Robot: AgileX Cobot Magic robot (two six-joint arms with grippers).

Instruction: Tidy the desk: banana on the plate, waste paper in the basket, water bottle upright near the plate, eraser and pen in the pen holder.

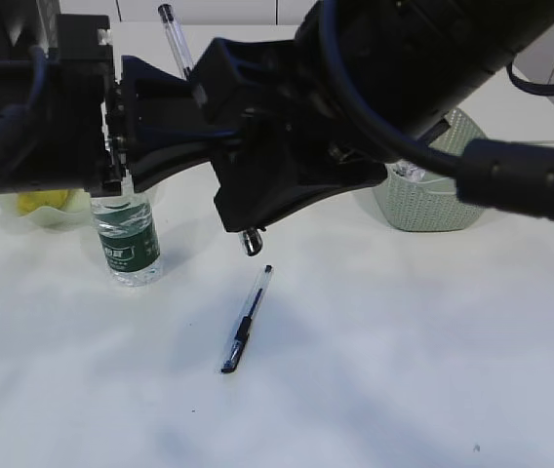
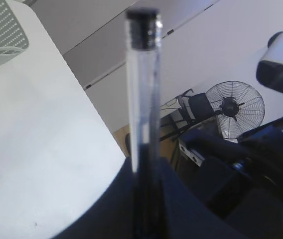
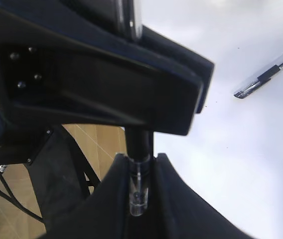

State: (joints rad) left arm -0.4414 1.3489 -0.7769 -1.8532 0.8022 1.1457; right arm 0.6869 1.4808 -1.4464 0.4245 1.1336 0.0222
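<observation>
- Pen point(image 1: 174, 37) held in mid-air, both grippers on it at once: left gripper point(image 1: 126, 122) pinches its lower barrel, right gripper point(image 3: 140, 164) is clamped narrow on one end. Looks like a hand-over btwn arms.
- 2nd pen point(image 1: 247, 319) lies flat on the white counter point(image 1: 404, 370), centre front, well apart from both arms.
- Water bottle point(image 1: 127, 237) already upright, left side, just beside the plate point(image 1: 58, 216) w/ banana point(image 1: 43, 202) on it.
- Basket point(image 1: 433, 195) sits right rear, w/ paper inside.
- Pen holder & eraser not visible; arms block much of the rear.
- Step in hand, by my read: getting the held pen to the pen holder. Next move likely needs one gripper to let go so the other carries it alone; release must not tip the pen out.
- Room: front counter wide open. Bottle stands off to the left of left gripper's fingers, so any drop there risks knocking it. Counter's far edge shows in left wrist view.
</observation>
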